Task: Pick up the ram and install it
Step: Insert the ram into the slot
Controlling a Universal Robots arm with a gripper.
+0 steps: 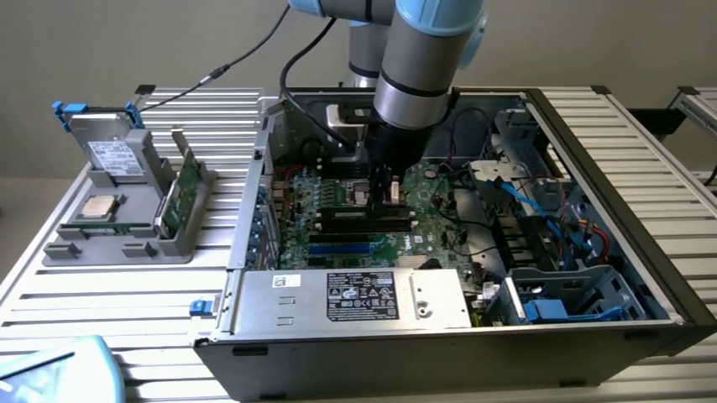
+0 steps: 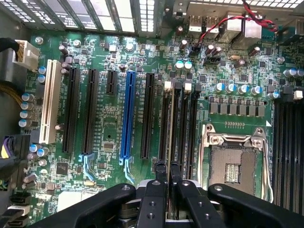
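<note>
The ram point(image 1: 183, 191), a thin green stick, is held in my gripper, not in the grey holder point(image 1: 67, 249) outside the case, on the exterior view's left. My gripper point(image 1: 389, 195) hangs low inside the open computer case, over the motherboard and far from the holder. In the wrist view the gripper point(image 2: 167, 172) has its black fingers point(image 2: 158, 176) drawn nearly together, directly above the black memory slots point(image 2: 178, 123). I make out the thin stick edge-on between them. The empty processor socket point(image 2: 232, 161) lies just beside these slots.
The holder carries a square silver processor chip point(image 1: 101, 206) and a grey drive point(image 1: 112, 155). Inside the case are the power supply point(image 1: 353, 295) at the front, blue and white cables point(image 1: 526, 197), a drive cage point(image 1: 572, 298) and a blue expansion slot point(image 2: 127, 114).
</note>
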